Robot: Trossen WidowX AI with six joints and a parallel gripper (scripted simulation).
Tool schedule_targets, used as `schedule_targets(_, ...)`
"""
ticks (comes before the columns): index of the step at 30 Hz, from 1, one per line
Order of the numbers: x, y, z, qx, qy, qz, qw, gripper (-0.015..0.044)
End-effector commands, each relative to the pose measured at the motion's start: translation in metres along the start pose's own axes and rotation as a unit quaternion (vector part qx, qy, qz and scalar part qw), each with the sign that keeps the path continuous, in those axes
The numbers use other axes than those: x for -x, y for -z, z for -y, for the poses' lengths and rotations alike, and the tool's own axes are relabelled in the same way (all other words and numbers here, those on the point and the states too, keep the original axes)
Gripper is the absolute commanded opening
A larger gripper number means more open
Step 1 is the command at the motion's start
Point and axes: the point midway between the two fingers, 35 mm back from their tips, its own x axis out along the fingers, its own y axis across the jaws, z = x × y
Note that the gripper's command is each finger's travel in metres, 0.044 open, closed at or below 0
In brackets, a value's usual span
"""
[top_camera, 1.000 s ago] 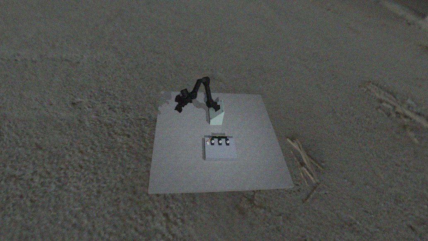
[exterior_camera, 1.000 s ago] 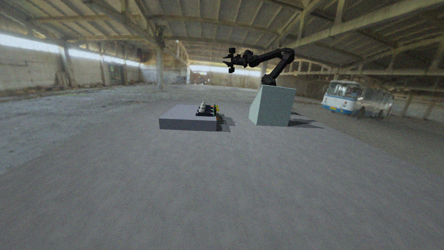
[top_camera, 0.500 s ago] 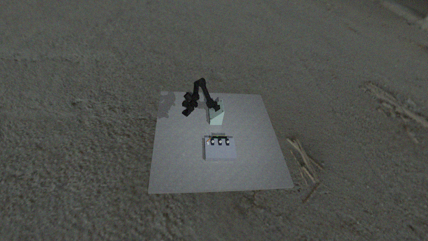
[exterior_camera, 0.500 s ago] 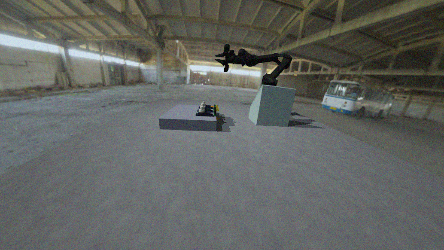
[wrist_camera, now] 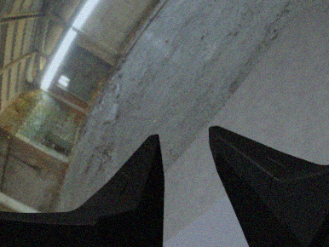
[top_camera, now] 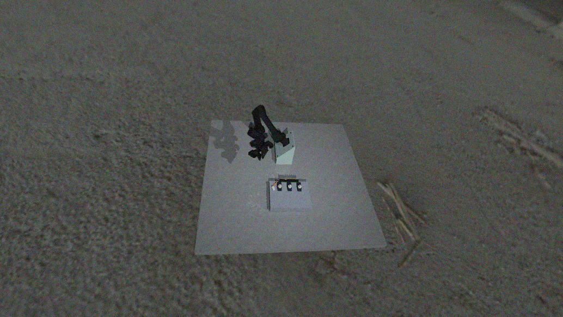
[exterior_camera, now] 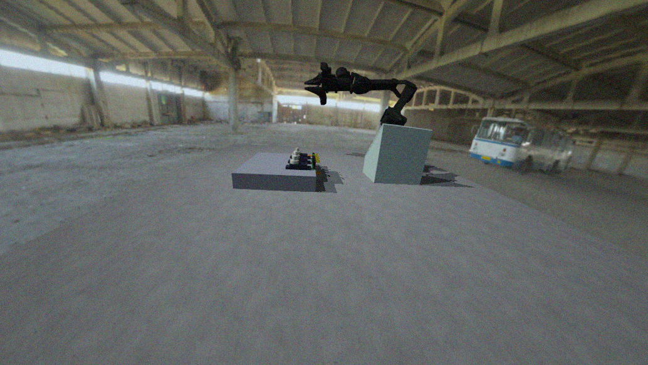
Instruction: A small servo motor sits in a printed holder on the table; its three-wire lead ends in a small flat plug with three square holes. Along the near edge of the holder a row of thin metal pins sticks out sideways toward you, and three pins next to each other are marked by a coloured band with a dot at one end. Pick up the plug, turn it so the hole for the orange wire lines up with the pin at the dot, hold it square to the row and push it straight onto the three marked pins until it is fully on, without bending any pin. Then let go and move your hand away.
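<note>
My gripper [exterior_camera: 305, 85] [wrist_camera: 184, 139] is open, with nothing between its fingertips. It is high in the air, to the left of the arm's base in the top view. The small pale plug [top_camera: 273, 187] lies near the left end of the raised grey block's upper edge in the top view, with its orange lead [top_camera: 275, 183] beside it. Three black servos [top_camera: 289, 186] with white tops stand in a row to its right. The thin pin row [top_camera: 287, 178] runs along the block edge facing the arm's base. The coloured band, its dot and the plug's holes are too small to make out.
The grey block [top_camera: 291, 201] [exterior_camera: 274, 180] stands on the grey table top [top_camera: 232, 228] [exterior_camera: 317, 271]. The arm's pale green wedge-shaped base [top_camera: 284, 159] [exterior_camera: 401, 153] faces the pin side. The wrist view shows part of the table top [wrist_camera: 294, 85] and the floor beyond.
</note>
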Motion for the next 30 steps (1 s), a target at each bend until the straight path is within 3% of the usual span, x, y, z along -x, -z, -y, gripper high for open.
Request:
schedule_targets(1,-0.019,0.019,0.005,0.024,0.028,-0.064,0.997,0.0115)
schedule_targets(15,-0.059,0.088,0.029,0.096,0.111,-0.259,0.955,0.0115)
schedule_targets(30,-0.075,0.158,0.055,0.206,0.172,-0.449,0.852,0.0115)
